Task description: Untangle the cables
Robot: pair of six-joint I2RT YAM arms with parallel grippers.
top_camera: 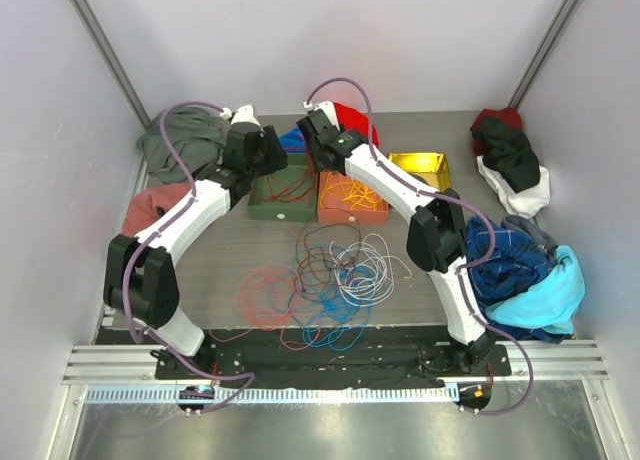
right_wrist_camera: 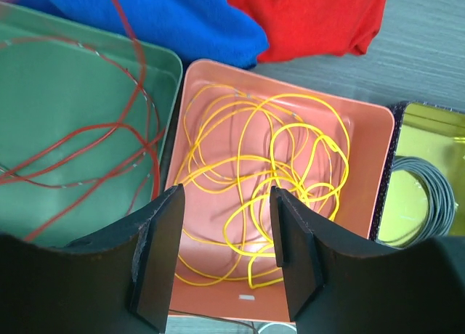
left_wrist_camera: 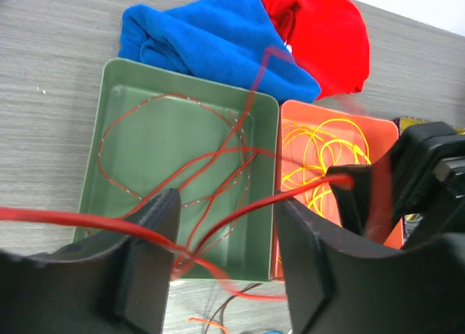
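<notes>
Open left end effector [left_wrist_camera: 229,218], red cable [left_wrist_camera: 218,156] lying loose across it, hovered over green tray [left_wrist_camera: 167,131]; a straight lift looked safest.

Red cable [left_wrist_camera: 73,219] crosses the left hand's [left_wrist_camera: 229,203] gap; above the orange tray [right_wrist_camera: 365,167] the right hand [right_wrist_camera: 227,196] has open room

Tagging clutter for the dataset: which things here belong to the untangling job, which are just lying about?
Job: tangled cables; red cable in green tray; yellow cable in orange tray; yellow tray.
Lying about: blue cloth; red cloth; clothes piles left and right.
</notes>
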